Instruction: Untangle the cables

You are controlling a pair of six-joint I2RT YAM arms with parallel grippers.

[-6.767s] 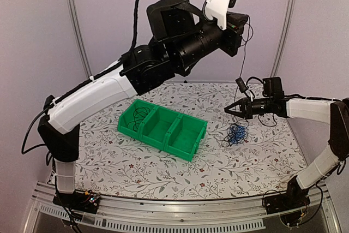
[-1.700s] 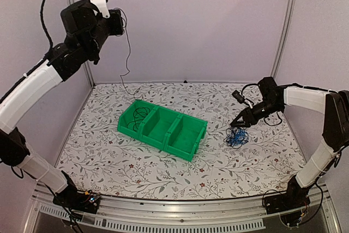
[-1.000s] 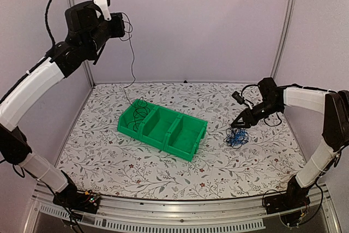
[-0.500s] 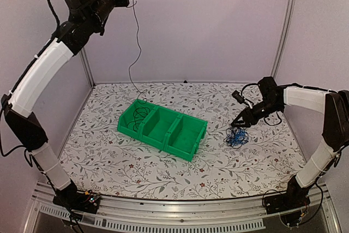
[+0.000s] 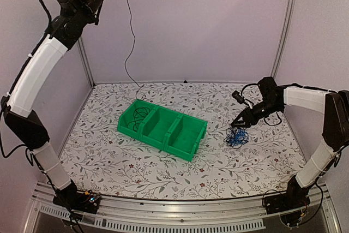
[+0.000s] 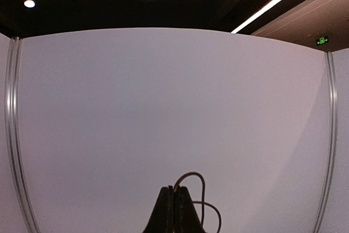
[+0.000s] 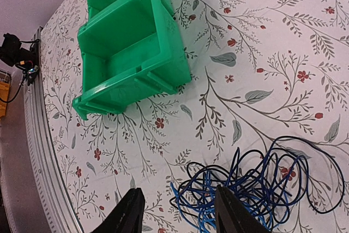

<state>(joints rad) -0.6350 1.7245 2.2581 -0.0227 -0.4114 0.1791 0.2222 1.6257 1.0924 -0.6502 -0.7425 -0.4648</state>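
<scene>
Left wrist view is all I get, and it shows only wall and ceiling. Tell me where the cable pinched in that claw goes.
Observer: From the left claw, raised high, the black cable hangs down to just behind the left end compartment of the green bin.
Operator: Report the other two compartments.
Observer: Both look empty.
Operator: Now give me the right claw.
Observer: The right claw is open, low over a blue and black cable tangle lying on the table, right of the bin.
</scene>
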